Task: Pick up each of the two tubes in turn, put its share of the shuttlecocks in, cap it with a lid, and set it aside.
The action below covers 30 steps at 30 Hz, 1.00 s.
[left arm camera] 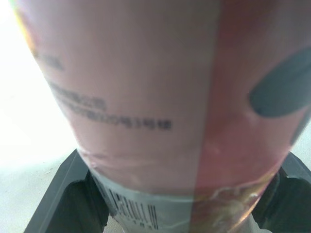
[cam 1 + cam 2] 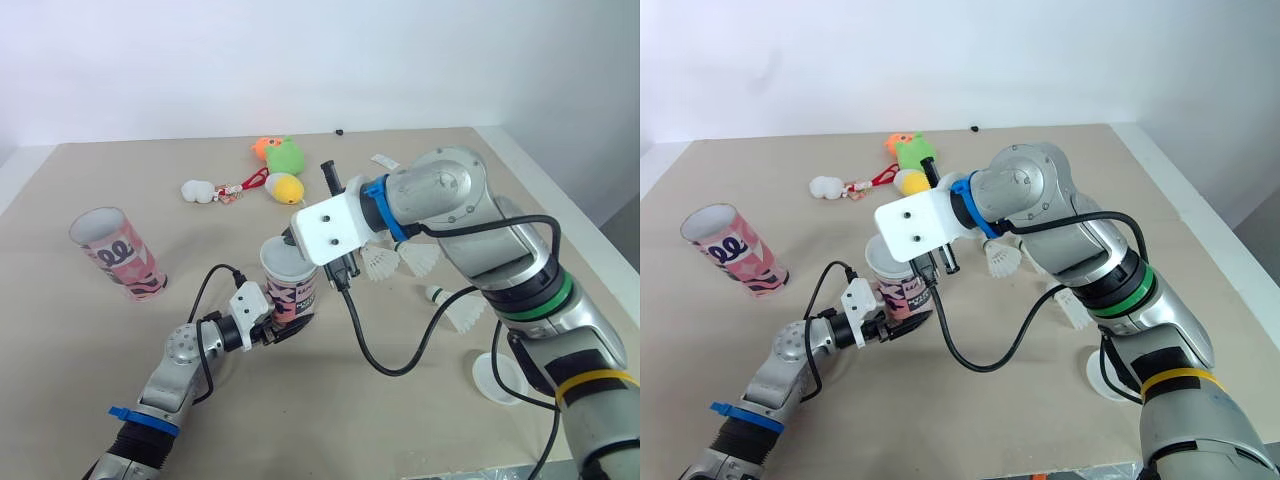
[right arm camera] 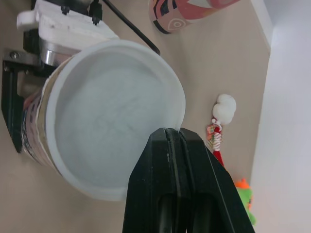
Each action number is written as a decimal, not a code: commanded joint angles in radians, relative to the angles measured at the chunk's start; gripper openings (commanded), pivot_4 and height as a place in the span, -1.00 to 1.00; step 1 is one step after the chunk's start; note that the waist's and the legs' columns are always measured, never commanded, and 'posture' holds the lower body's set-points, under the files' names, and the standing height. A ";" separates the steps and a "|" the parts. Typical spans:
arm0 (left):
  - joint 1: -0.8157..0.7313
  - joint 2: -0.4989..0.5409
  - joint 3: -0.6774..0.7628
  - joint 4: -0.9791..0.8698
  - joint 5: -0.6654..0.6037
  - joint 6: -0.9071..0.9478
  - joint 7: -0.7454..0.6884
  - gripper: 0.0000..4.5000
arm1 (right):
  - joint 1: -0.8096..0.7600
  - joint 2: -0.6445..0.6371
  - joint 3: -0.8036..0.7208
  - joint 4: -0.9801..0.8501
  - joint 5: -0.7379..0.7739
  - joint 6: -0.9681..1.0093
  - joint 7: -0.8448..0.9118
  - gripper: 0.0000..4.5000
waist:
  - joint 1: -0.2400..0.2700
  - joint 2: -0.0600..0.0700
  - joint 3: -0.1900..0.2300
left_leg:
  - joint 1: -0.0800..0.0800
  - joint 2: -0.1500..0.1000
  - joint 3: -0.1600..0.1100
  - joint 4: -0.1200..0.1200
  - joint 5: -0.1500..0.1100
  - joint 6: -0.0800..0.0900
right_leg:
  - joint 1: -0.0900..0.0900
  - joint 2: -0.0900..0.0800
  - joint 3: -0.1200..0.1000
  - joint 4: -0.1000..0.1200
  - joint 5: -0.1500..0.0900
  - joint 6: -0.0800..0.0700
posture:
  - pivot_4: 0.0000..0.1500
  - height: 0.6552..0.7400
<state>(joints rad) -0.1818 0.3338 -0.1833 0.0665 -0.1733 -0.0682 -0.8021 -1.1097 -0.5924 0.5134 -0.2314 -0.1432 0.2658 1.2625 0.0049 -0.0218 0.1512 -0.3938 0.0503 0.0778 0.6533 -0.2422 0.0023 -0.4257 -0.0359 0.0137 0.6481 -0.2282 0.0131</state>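
Two tubes out, the held tube (image 2: 291,285) under a white lid

Left eye view: the left pincer (image 2: 278,328) is clamped on the lower part of the held tube, near the middle of the beige desk (image 2: 100,370). The tube's mouth faces up. I cannot tell whether its base touches the desk. The second tube (image 2: 118,253) stands mouth up at the left, well apart. The right arm (image 2: 470,215) reaches in from the right and bends over the held tube, with its white wrist plate (image 2: 335,228) just above the rim. Three shuttlecocks (image 2: 381,263) lie on the desk right of the held tube: two close together under the arm, one nearer and further right. A white lid (image 2: 495,378) lies at the near right, partly behind the arm. At the far side sit a white plush toy (image 2: 198,190), a yellow toy (image 2: 286,188) and an orange-and-green toy (image 2: 279,153).

Right eye view: a black cable (image 2: 970,352) loops from the wrist plate down beside the held tube.

Left wrist view: the held tube's pink printed wall sits close between the two black fingers (image 1: 63,194), one on each side of its lower end, just above a barcode strip (image 1: 131,211).

Right wrist view: the right pincer (image 3: 174,132) has its fingers shut on the edge of a white lid, and the tips hang over the held tube's rim. The tube's inside is hidden by the lid. The second tube and the white plush toy lie beyond.
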 commanded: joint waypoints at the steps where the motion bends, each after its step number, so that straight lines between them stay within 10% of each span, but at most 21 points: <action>1: 0.028 0.015 -0.001 0.081 0.024 0.029 0.010 0.33 | 0.000 -0.019 -0.004 -0.005 -0.025 -0.022 0.016 -0.96 | 0.000 0.000 0.000 | 0.000 0.000 0.000 0.000 0.000 0.000 | 0.000 0.000 0.000 0.000 0.000 0.000 | 1.00 1.00; 30: 0.028 0.017 0.000 0.052 0.022 0.054 0.013 0.33 | -0.014 0.044 -0.082 0.019 -0.004 -0.050 0.029 -0.96 | 0.000 0.001 -0.001 | 0.001 0.000 0.000 -0.001 0.000 0.000 | 0.000 0.000 -0.001 0.000 0.000 0.000 | 1.00 1.00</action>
<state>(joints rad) -0.1807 0.3353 -0.1832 0.0598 -0.1722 -0.0573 -0.8005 -1.0789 -0.5576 0.4922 -0.2013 -0.1903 0.1858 1.2856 0.0049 -0.0205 0.1507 -0.3935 0.0504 0.0777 0.6526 -0.2423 0.0023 -0.4257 -0.0363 0.0130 0.6476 -0.2280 0.0127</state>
